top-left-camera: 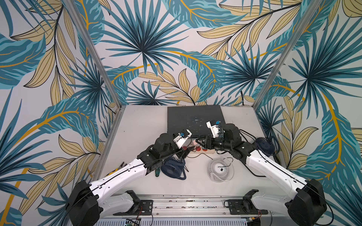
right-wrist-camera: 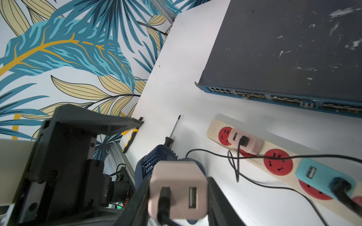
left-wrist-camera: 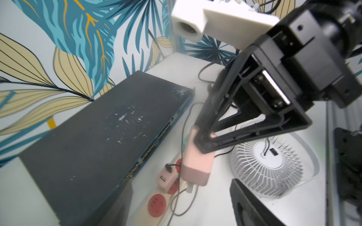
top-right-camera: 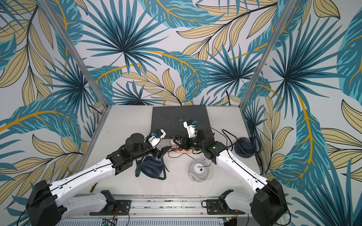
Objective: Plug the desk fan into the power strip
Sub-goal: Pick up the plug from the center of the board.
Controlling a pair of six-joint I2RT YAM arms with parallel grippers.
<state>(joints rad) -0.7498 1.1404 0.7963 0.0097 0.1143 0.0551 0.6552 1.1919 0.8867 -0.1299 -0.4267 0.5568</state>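
Right wrist view: right fingers clamp pink adapter; left fingers spread.

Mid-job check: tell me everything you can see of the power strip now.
The power strip is a long cream plastic bar with round red sockets in a row, lying flat on the white table along the port side of the dark box. A pink adapter and a teal adapter sit plugged in, each with a black cable; the socket between them is free. The right claw holds a second pink adapter over it; contact is unclear.
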